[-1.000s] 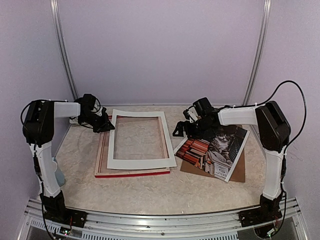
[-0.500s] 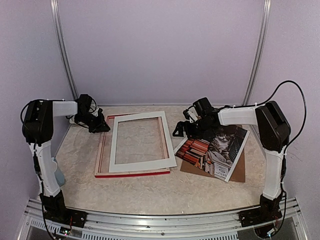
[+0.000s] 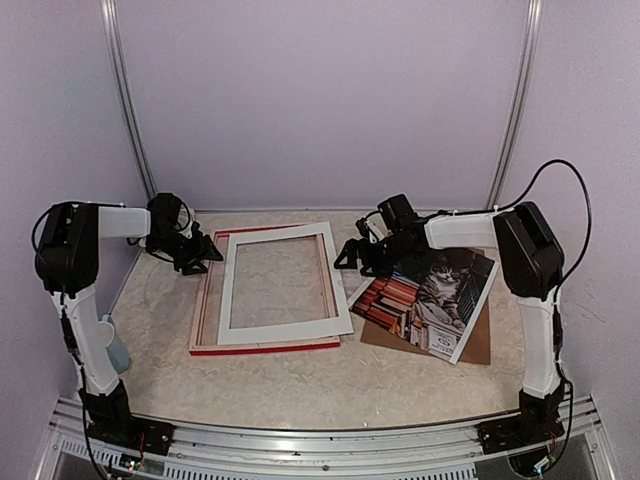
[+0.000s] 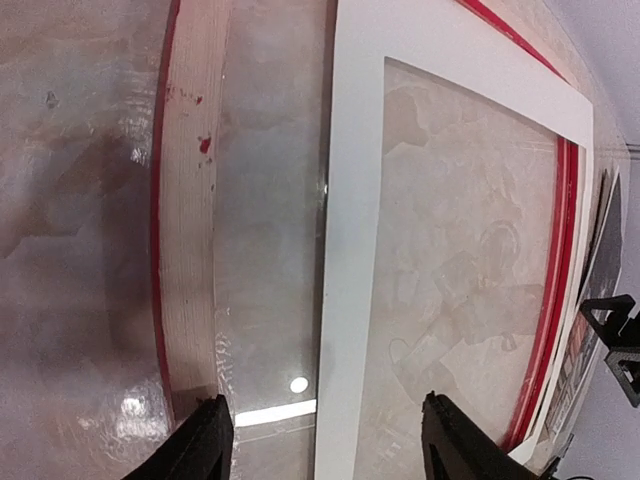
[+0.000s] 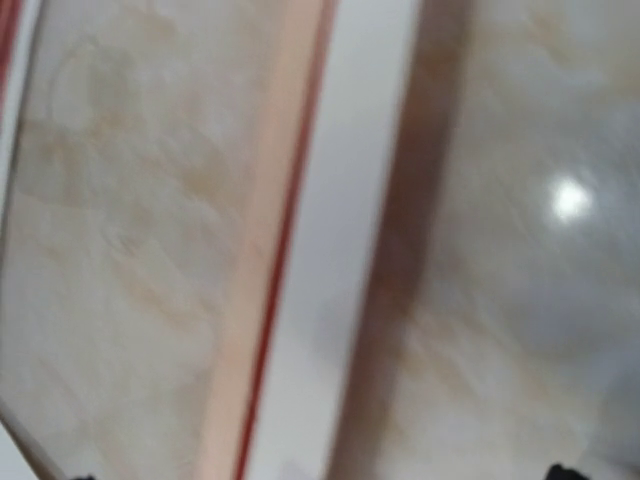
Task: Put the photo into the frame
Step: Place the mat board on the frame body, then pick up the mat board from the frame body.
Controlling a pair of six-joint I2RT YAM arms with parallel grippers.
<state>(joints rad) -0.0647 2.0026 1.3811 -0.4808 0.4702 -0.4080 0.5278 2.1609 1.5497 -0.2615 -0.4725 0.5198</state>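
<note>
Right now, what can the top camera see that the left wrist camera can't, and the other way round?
Only the top view shows the grey tabby cat on the rectangular colour photo and both whole arms. Only the left wrist view shows the small red specks on the frame's pale wood and a bright light glint. Both show the white mat board with a window lying on the thin red picture frame, and the left end effector.

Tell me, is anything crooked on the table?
Yes. The white board lies twisted on the frame, its near right corner poking past the frame's edge. The photo also sits slanted on the brown board.
</note>
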